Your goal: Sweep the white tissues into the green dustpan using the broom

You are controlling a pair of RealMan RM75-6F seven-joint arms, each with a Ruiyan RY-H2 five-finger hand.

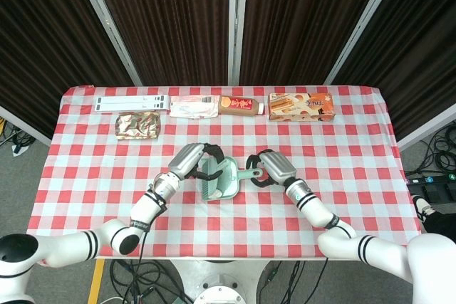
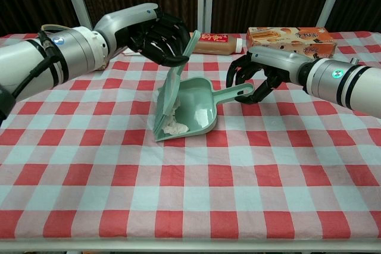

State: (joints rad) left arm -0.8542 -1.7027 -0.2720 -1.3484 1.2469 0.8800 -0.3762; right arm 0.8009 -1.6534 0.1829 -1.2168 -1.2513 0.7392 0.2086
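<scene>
The green dustpan lies on the checked table near its middle, mouth toward the left. White tissue sits crumpled inside its mouth. My left hand grips the handle of the green broom, whose head stands at the pan's mouth against the tissue. My right hand holds the dustpan's handle.
Along the table's far edge lie a white flat pack, a pale wrapper, a brown bottle on its side and an orange box. A shiny foil packet rests at the far left.
</scene>
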